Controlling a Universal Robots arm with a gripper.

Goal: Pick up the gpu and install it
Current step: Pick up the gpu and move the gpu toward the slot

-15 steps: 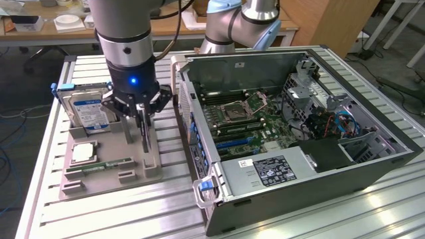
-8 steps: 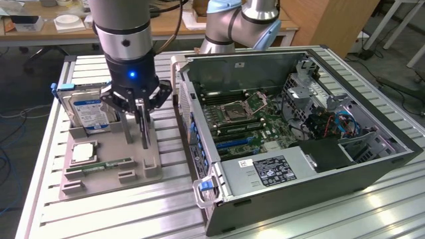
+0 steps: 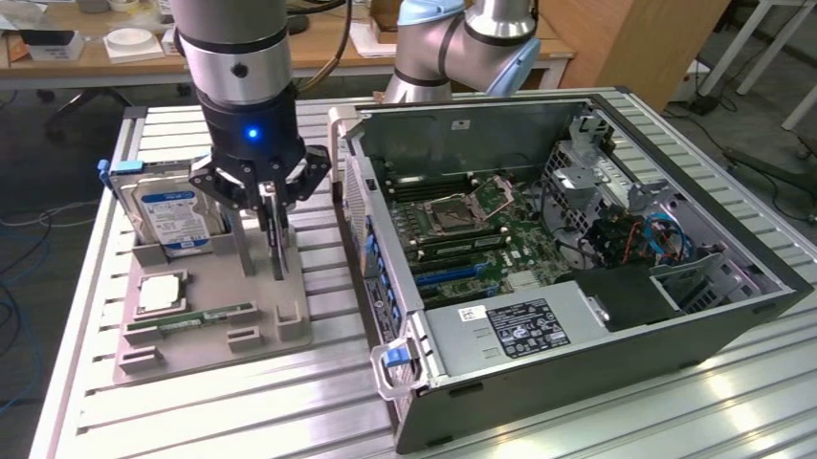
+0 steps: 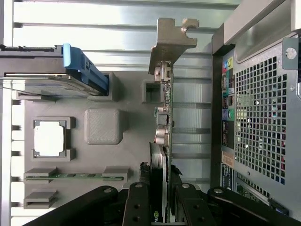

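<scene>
your gripper [image 3: 267,203] is clenched on the gpu [image 4: 166,123], pinching the card's top edge from both sides. the card stands upright on edge at the grey tray [image 3: 217,292], just beside the open pc case [image 3: 600,368], closer to it than the hard drive [image 3: 172,215].

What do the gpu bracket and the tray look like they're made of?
The gpu bracket looks like thin sheet metal: dull silver-grey, notched, with a bent tab. The tray is probably printed plastic: matte beige-grey, fine texture on its raised block.
</scene>
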